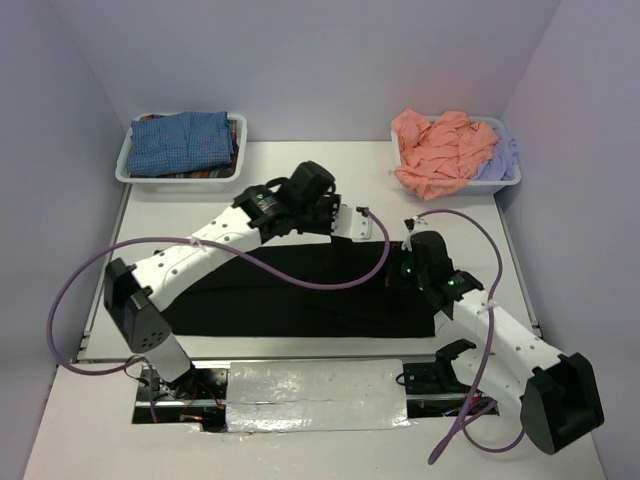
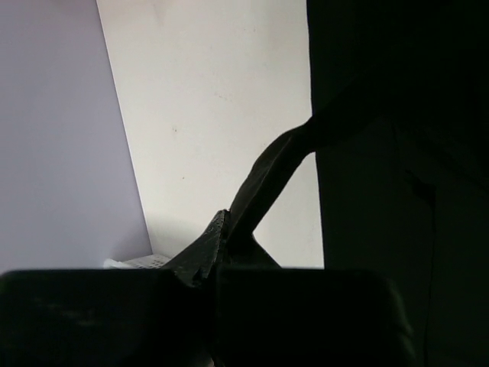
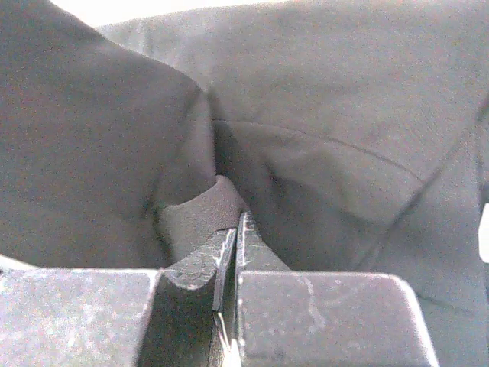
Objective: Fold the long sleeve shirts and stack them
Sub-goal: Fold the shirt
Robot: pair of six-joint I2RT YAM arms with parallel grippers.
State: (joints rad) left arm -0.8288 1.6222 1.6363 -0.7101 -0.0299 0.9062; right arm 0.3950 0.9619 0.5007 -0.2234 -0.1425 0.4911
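A large black long sleeve shirt [image 1: 300, 290] lies spread flat across the middle of the table. At its far edge my left gripper [image 1: 345, 228] is shut on the cloth. The left wrist view shows the left gripper [image 2: 221, 233] pinching a taut black strip [image 2: 279, 164] that rises to the shirt's body [image 2: 397, 191]. My right gripper [image 1: 400, 270] is at the shirt's right end. The right wrist view has that gripper [image 3: 235, 223] shut on a small raised fold of the black cloth [image 3: 200, 214], with the shirt [image 3: 344, 115] filling the view.
A white bin [image 1: 126, 162] at the back left holds a blue-checked shirt [image 1: 185, 140]. A white bin [image 1: 510, 178] at the back right holds a salmon-pink shirt [image 1: 440, 150] and a pale lavender one [image 1: 497, 165]. Purple cables [image 1: 300, 275] loop over the shirt. A shiny panel [image 1: 315, 395] lies between the arm bases.
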